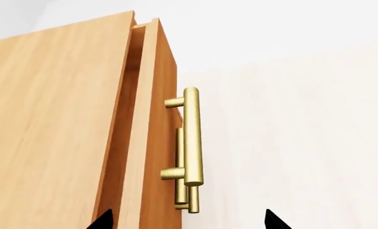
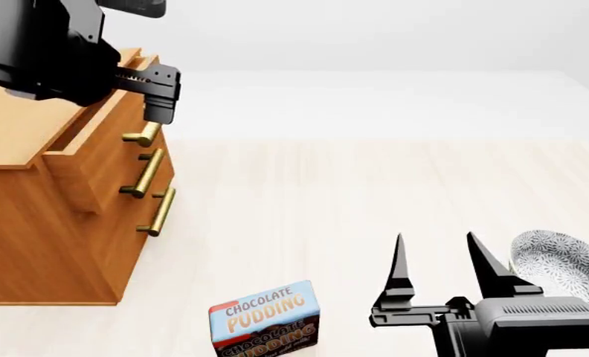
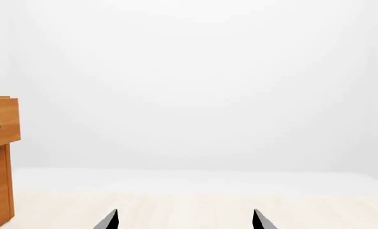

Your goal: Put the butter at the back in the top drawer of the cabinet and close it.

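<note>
Two tools spread wide, both empty. Left tool (image 2: 161, 100) sits just above the top drawer (image 2: 94, 160) handle (image 2: 142, 137), drawer partly out of the cabinet (image 2: 36, 245). Butter not visible anywhere. Right tool (image 2: 439, 271) hangs well apart over the floor.

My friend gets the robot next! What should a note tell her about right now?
Left end effector: by the top drawer's handle, holding nothing; head view doesn't show if it is open or shut.
Right end effector: open, empty, low over the floor beside the patterned plate.
Top drawer: pulled partly out of the cabinet.
Butter: not in any view. The pudding box on the floor is not it.
Done: drawer opened a bit.
Left: find the butter, put it in the top drawer, close the drawer.
</note>
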You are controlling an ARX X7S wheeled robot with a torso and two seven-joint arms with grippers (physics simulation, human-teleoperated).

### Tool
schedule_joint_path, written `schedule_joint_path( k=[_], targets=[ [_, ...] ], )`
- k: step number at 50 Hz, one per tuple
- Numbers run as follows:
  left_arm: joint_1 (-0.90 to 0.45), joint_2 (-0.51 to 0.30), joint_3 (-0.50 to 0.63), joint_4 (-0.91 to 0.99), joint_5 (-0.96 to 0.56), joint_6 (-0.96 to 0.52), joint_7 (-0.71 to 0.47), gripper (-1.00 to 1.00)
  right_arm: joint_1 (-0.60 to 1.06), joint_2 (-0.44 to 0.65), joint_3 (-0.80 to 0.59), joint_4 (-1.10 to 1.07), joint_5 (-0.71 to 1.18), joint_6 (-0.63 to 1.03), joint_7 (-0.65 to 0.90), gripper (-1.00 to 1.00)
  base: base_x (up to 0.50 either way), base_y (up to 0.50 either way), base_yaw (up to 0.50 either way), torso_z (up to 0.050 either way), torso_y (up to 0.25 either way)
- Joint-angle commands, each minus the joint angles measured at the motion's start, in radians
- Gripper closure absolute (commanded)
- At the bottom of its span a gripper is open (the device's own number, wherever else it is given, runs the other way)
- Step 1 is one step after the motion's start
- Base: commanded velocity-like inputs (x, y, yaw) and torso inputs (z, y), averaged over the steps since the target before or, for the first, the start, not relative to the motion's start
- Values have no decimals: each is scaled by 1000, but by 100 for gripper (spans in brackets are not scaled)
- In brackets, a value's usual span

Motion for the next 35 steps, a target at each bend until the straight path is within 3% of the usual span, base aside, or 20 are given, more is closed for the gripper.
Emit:
schedule_joint_path(
  k=[1,35],
  targets=[
    [-4,-3,21,-7,-5,4,-10,-100,1,2,-3,3,2,-3,2,-100,0,0,0,0,0],
    [24,-9,78,-38,28,52,76,-100,-2,12,-13,-3,2,-6,13,-100,0,0,0,0,0]
  ],
)
